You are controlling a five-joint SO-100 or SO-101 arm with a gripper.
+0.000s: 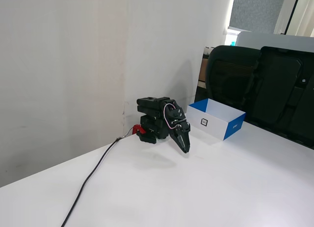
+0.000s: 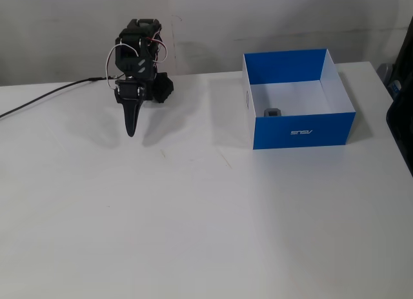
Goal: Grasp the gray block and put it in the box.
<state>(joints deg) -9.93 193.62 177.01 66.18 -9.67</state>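
One gray block [image 2: 273, 112] seen lying inside the box [image 2: 298, 129], against its front wall, tool [image 2: 131, 132] clenched and empty, pointed down above the white counter [image 2: 206, 215], well apart from box.

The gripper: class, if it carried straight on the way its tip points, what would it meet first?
The gripper points down at the white table, so it would probably meet bare tabletop first. The box sits off to one side.
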